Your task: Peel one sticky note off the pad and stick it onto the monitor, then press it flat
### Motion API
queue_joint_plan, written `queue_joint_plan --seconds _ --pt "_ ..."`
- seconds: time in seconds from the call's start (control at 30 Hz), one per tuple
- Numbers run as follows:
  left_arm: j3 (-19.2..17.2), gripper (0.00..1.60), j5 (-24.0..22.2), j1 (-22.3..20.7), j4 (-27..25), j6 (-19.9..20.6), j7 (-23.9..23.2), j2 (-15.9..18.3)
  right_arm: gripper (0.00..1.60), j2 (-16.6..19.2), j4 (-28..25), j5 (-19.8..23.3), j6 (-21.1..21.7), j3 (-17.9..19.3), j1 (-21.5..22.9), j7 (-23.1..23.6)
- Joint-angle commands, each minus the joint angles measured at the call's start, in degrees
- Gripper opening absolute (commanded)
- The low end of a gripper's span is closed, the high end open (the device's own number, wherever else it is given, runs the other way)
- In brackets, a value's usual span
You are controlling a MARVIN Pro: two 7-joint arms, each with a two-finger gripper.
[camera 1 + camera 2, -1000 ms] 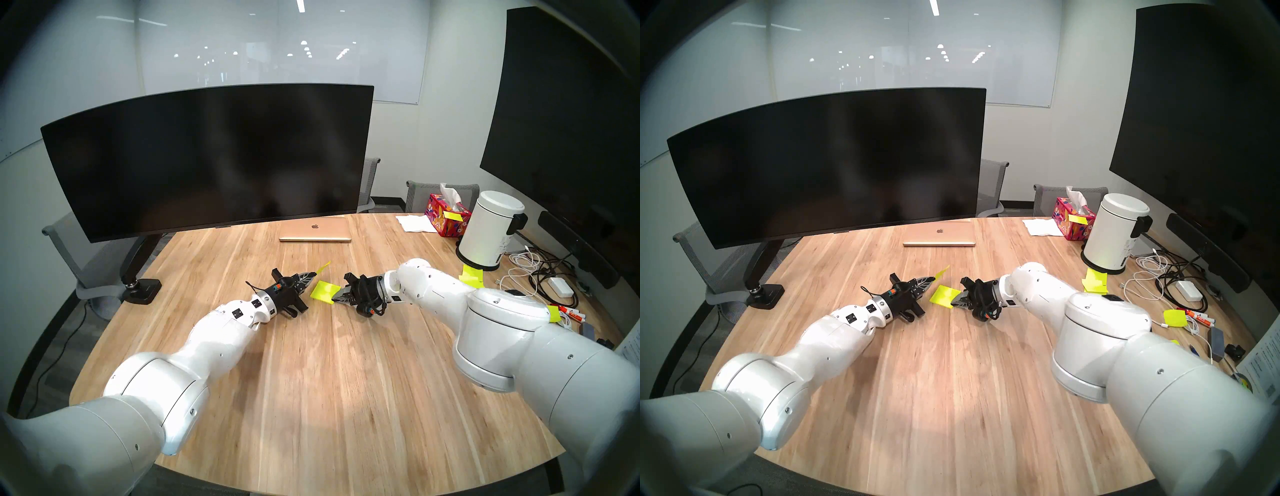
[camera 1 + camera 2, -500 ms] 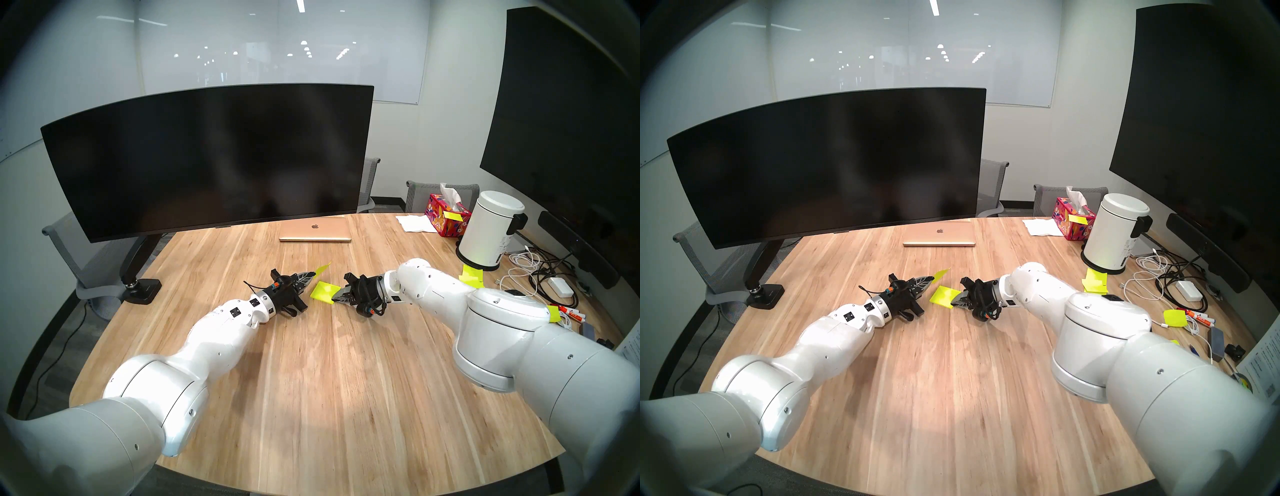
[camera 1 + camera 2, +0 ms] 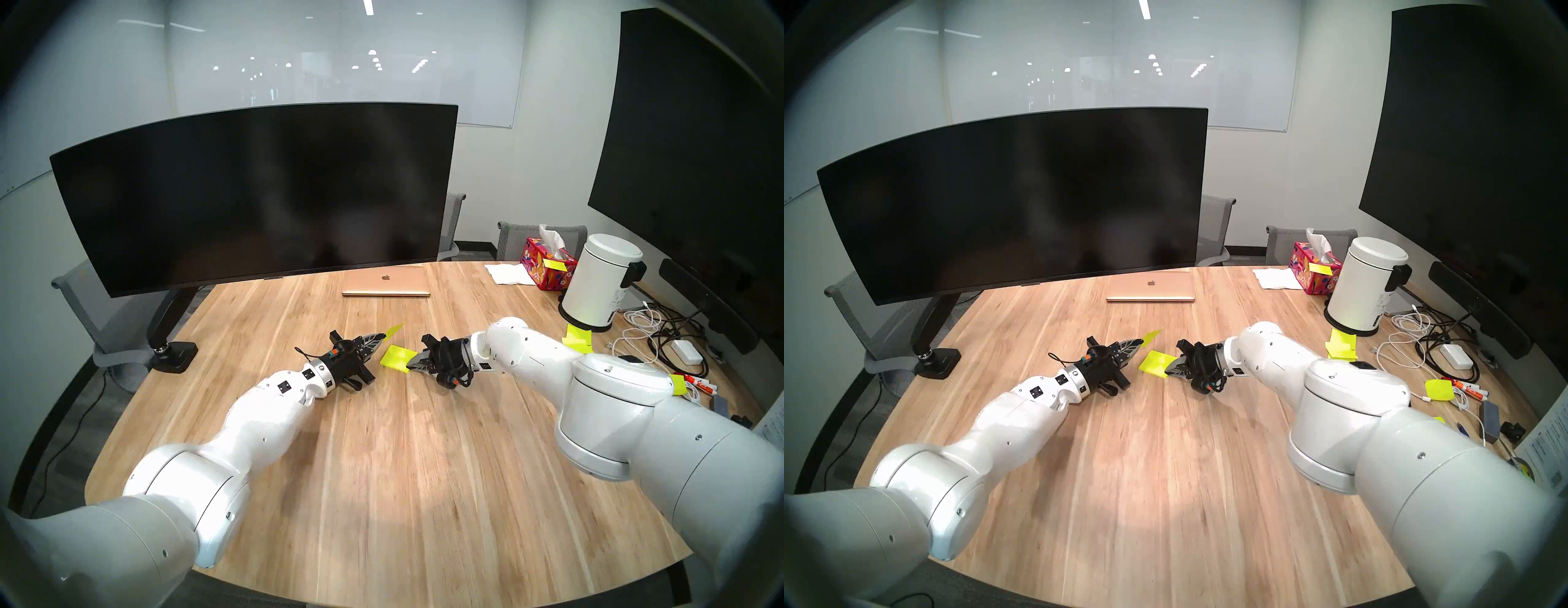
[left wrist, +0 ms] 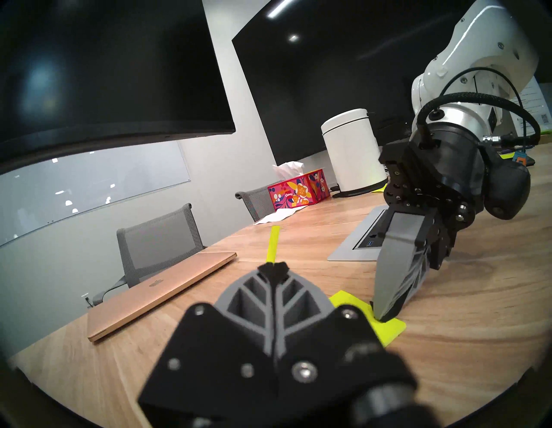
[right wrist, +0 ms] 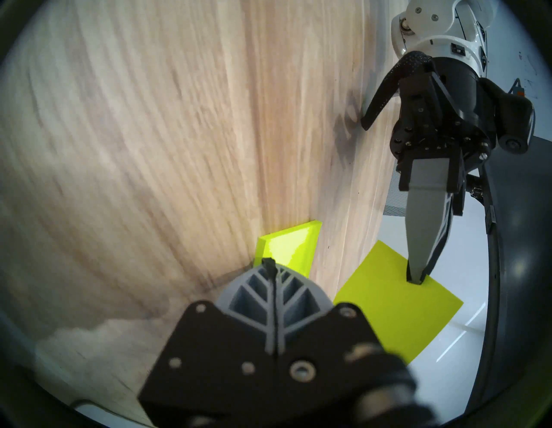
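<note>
The left arm's elbow (image 3: 191, 479) is sinking a little toward 7 o'clock in the head views, and its forearm (image 3: 271, 407) is swinging with it. The wrist flange (image 3: 320, 369) is drifting slightly toward 9 o'clock, while the left gripper (image 3: 384, 336) is turning only faintly, its tip barely shifting over the desk (image 3: 382, 488).

This is an office meeting room. A large oval wooden table (image 3: 382, 446) carries a wide curved monitor (image 3: 254, 191) on a clamped arm at its left edge and a closed gold laptop (image 3: 386, 282) near the far edge. Grey mesh chairs (image 3: 541, 237) ring it (all unoccupied), a whiteboard (image 3: 339, 63) covers the back wall, and a big wall-mounted screen (image 3: 695, 148) hangs at right.
</note>
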Motion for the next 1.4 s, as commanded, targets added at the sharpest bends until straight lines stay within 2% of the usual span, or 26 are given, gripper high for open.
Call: queue_joint_plan --seconds 0.0,0.37,1.37 --pt "0.1 0.0 0.5 1.0 -3.4 -1.1 0.8 0.7 0.0 0.5 0.3 0.0 0.6 -0.2 -4.9 -0.4" --pt "0.7 0.0 4.0 3.8 -8.7 -2.7 3.6 2.1 0.0 0.9 0.2 0.0 0.5 -0.2 -4.8 -1.9" --pt "-1.6 0.0 11.4 14.8 -24.2 -1.4 13.7 4.9 0.0 1.4 0.2 -0.3 1.2 -0.6 -5.6 -4.5"
